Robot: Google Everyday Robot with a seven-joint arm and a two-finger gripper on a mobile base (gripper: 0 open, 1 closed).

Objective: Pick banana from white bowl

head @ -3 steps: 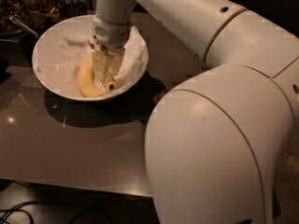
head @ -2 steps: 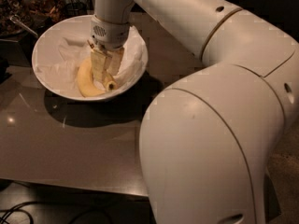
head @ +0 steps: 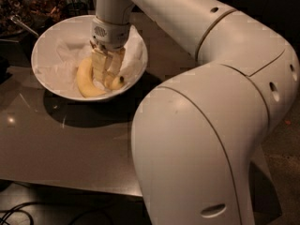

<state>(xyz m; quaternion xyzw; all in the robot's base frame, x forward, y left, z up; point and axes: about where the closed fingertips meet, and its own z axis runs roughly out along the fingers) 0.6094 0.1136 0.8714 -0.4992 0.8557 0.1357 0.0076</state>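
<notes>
While the gripper sits low in the white bowl on the tabletop, fingers seemingly parted over the banana and clamping nothing yet, closing could catch the thicker banana alongside or bunch the paper lining.

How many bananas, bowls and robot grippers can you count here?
Bananas: 2, the banana under the gripper and the thicker banana beside it
White bowl: 1
Gripper: 1, down inside the white bowl over the bananas
Total: 4
</notes>
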